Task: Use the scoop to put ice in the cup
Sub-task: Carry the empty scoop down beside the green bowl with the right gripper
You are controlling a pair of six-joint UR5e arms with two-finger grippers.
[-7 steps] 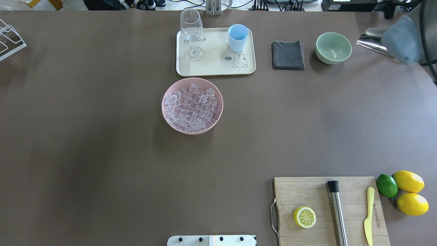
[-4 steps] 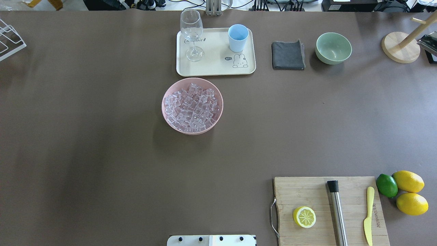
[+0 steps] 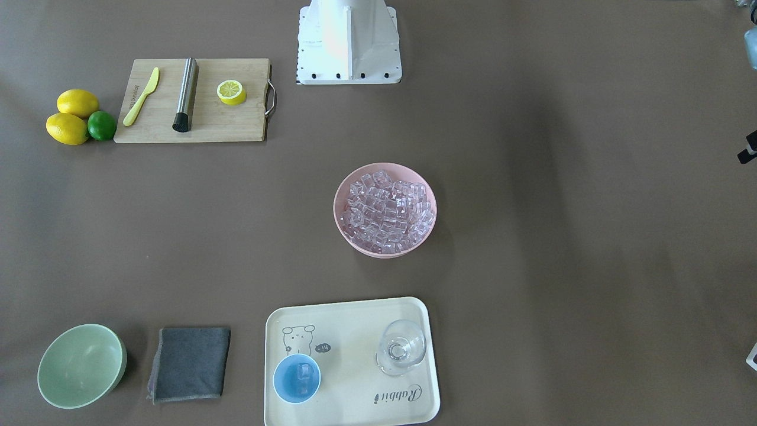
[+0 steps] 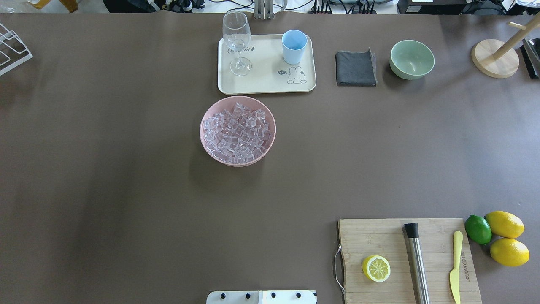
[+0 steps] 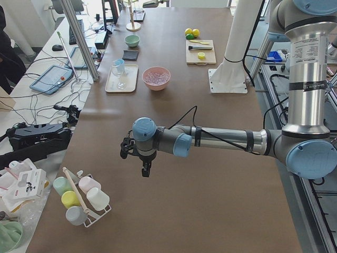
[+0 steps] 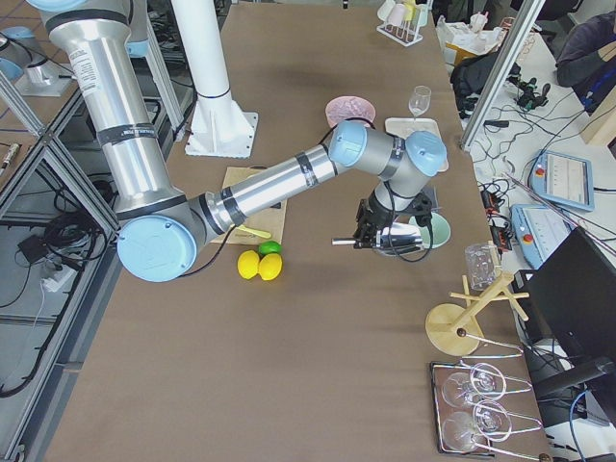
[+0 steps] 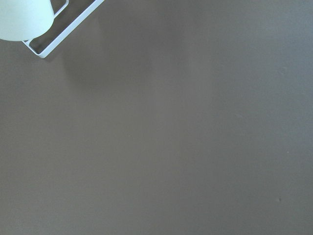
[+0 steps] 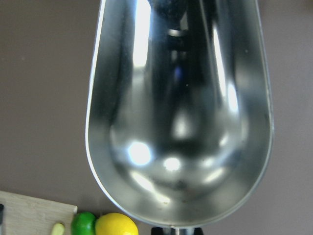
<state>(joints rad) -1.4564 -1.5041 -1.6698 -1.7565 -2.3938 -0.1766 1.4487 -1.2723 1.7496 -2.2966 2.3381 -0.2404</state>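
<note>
Scoop (image 8: 178,112): empty, held by right gripper (image 6: 369,239), withdrawn from overhead frame's upper right; cup (image 3: 297,378) holds ice (image 3: 303,371), task likely done; left gripper (image 5: 145,167) opening: cannot tell.

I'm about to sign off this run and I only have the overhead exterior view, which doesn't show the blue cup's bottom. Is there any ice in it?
Observer: Yes. The front-facing view looks into the cup and shows ice cubes at its bottom.
Operator: Is the scoop empty?
Observer: Yes, the right wrist view shows the scoop with a bare trough.
Operator: Where's the left arm?
Observer: In the exterior left view the left gripper hangs over bare table, near a rack of cups.
</note>
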